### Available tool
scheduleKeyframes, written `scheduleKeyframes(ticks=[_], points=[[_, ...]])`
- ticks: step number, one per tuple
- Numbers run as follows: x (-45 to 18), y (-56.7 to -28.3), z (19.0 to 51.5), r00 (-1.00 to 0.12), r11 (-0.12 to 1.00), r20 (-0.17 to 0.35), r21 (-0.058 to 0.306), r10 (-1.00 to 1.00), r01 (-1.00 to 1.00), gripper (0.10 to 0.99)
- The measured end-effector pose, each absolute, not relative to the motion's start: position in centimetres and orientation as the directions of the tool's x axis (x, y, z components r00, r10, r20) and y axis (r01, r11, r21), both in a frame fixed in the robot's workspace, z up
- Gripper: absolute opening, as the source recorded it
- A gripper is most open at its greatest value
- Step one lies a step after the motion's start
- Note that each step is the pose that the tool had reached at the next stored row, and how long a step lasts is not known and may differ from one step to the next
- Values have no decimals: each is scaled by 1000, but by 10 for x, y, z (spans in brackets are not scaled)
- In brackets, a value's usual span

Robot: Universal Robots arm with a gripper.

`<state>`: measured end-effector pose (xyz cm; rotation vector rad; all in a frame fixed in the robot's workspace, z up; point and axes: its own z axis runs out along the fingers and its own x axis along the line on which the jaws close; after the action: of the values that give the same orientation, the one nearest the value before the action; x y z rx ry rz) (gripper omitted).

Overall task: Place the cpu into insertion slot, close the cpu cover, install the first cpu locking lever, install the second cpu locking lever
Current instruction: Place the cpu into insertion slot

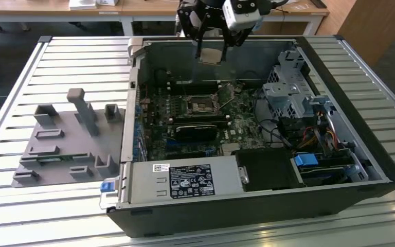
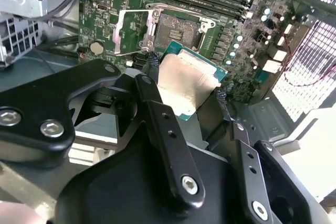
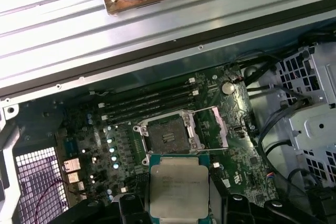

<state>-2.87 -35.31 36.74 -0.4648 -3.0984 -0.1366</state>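
One chip (image 2: 184, 82) is all the gripper (image 2: 185, 80) carries: we see its two black fingers (image 2: 163, 129) clamped on opposite edges of the flat square, whose dull tan-grey metal face sits on a thin green border. In the exterior view the gripper (image 1: 212, 54) hangs with the chip (image 1: 211, 55) in front of the far wall of the one open computer case (image 1: 362, 170), well apart from the board below. One socket (image 3: 167, 136) lies bare on the green circuit board (image 3: 100, 124), a small square with a dark, finely dotted middle and a silver metal rim. We count one cover (image 3: 212, 127), a thin silver frame with a windowed middle, swung open just beside the socket. The first wrist view shows the chip (image 3: 178, 187) near the socket, not in it. The case rests on a table (image 1: 19, 67) of pale metal slats, beside one grey plastic tray (image 1: 60, 149) studded with upright blocks, on the exterior view's left.
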Motion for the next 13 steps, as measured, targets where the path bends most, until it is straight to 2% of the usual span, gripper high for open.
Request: scheduleKeyframes(ticks=[13], points=[[-29,-353,367,-908,905,16,78,419,419,537]])
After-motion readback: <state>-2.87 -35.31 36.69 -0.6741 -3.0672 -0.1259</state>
